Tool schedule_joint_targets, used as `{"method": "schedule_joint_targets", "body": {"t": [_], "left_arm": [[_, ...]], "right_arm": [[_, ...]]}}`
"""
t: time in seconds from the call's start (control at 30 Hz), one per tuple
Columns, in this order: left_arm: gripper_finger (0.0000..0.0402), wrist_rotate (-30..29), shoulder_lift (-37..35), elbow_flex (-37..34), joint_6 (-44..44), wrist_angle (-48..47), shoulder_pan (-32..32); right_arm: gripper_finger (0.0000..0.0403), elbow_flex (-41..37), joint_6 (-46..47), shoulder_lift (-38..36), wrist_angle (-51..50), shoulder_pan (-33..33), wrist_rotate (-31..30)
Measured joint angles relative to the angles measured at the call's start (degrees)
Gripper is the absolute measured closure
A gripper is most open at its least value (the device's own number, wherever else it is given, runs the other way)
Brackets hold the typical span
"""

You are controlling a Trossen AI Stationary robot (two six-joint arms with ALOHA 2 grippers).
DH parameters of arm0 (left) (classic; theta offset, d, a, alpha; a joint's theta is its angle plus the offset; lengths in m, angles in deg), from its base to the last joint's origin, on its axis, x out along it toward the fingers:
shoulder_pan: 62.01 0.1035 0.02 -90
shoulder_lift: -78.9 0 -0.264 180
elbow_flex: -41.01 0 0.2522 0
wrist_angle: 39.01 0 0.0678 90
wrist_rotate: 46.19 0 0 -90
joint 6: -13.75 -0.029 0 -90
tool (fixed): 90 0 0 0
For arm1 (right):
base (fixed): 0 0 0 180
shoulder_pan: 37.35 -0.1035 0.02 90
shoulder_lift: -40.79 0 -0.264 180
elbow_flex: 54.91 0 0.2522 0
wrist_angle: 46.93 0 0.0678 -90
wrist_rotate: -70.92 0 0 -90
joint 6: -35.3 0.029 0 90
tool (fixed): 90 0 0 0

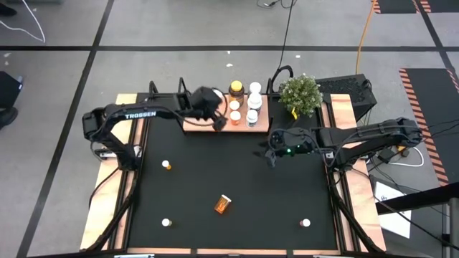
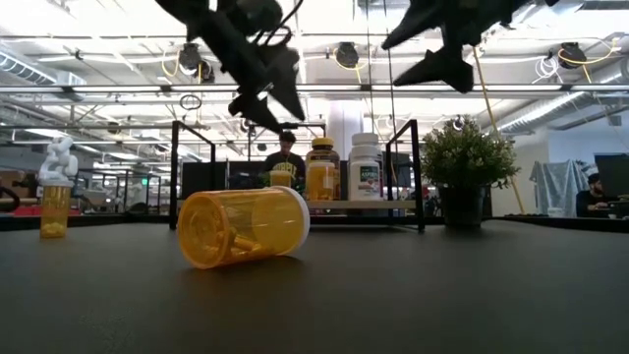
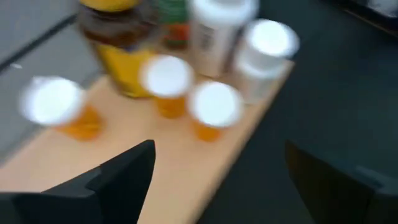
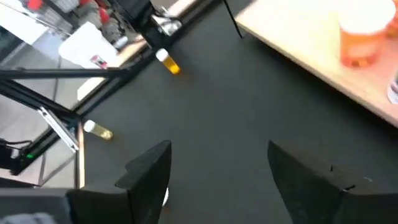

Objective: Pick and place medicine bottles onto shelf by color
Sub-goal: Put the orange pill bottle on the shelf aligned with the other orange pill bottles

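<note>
The light-wood shelf point(image 1: 204, 123) stands at the mat's far edge. It carries an amber yellow-lidded jar point(image 1: 236, 90), white bottles point(image 1: 254, 97) and orange white-capped bottles point(image 3: 166, 84). My left gripper point(image 1: 218, 122) hovers open above the shelf's near part, and nothing is between its fingers point(image 3: 127, 177). My right gripper point(image 1: 270, 152) hangs open over the mat to the right of the shelf, also holding nothing. One orange bottle point(image 1: 223, 205) lies on its side on the mat point(image 2: 241, 226). Three small bottles stand upright on the mat point(image 1: 166, 165), point(image 1: 166, 222), point(image 1: 305, 223).
A green potted plant point(image 1: 300, 94) stands right of the shelf at the far edge. Black posts point(image 2: 175, 172) rise at the shelf's corners. Bare black mat point(image 1: 215, 165) lies between the shelf and the fallen bottle. Wooden rails point(image 1: 351, 201) border the mat.
</note>
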Motion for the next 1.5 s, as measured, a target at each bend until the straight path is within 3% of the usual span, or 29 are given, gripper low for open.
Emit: {"method": "schedule_joint_targets", "body": {"t": [0.17,0.3,0.47,0.63,0.9,1.27,1.5], "left_arm": [[0.0068,-3.0,0.1,0.0,5.8,0.1,-9.2],[0.0069,-5.3,0.2,0.0,13.2,0.1,-14.3],[0.0072,1.5,-0.3,0.0,24.0,-0.2,-16.8],[0.0086,5.6,-3.0,0.0,25.5,-2.1,-17.7],[0.0117,5.8,-11.0,0.0,17.6,-9.7,-18.2],[0.0127,9.9,-16.8,-0.2,2.8,-27.7,-22.6],[0.0126,8.0,-17.0,-0.1,-2.0,-32.2,-27.2]], "right_arm": [[0.0149,0.0,3.1,0.5,-4.0,-2.1,-1.8],[0.0149,0.0,4.8,0.5,-0.6,-5.9,-4.4],[0.0149,0.0,6.5,1.3,6.0,-9.8,-4.4],[0.0149,0.0,11.7,5.6,7.5,-11.1,-4.3],[0.0149,3.7,28.6,19.4,13.8,-15.2,-4.4],[0.0149,28.8,54.2,43.4,1.7,-18.9,-4.4],[0.0149,36.4,68.8,50.7,0.3,-22.6,-4.3]]}}
